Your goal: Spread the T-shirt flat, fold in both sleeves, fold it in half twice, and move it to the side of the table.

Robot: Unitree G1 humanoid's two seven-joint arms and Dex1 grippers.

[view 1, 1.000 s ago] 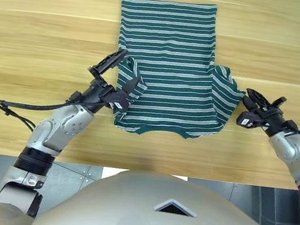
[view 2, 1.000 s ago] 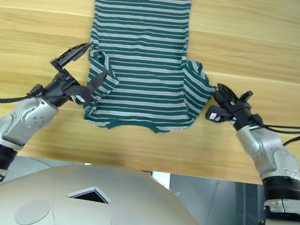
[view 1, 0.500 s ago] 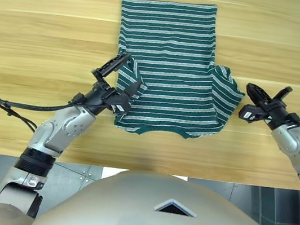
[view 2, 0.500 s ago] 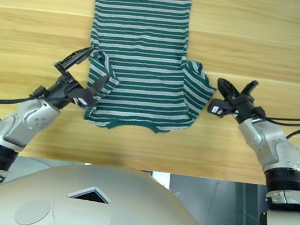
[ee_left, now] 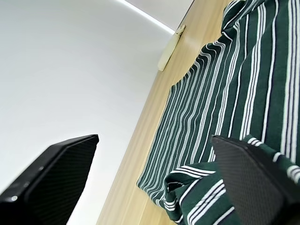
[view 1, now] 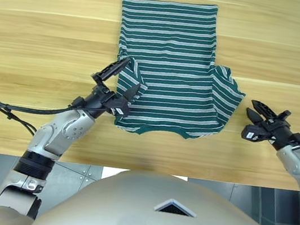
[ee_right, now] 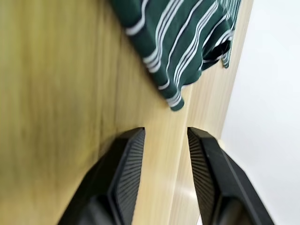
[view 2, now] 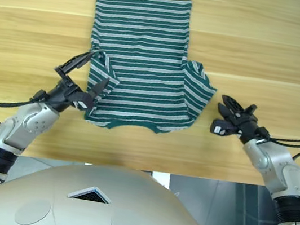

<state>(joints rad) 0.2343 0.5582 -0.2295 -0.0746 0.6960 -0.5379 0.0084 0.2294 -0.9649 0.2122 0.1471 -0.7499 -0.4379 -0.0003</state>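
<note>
Left eye view — T-shirt [view 1: 172, 64] between left gripper [view 1: 132, 74], spread at its edge, right gripper [view 1: 269, 108], spread, just beside

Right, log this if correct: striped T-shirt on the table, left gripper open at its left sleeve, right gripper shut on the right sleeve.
Wrong on the right gripper: the right wrist view shows it open over bare table, clear of the right sleeve. The rest holds: striped T-shirt on the table, left gripper open at its left sleeve.
</note>
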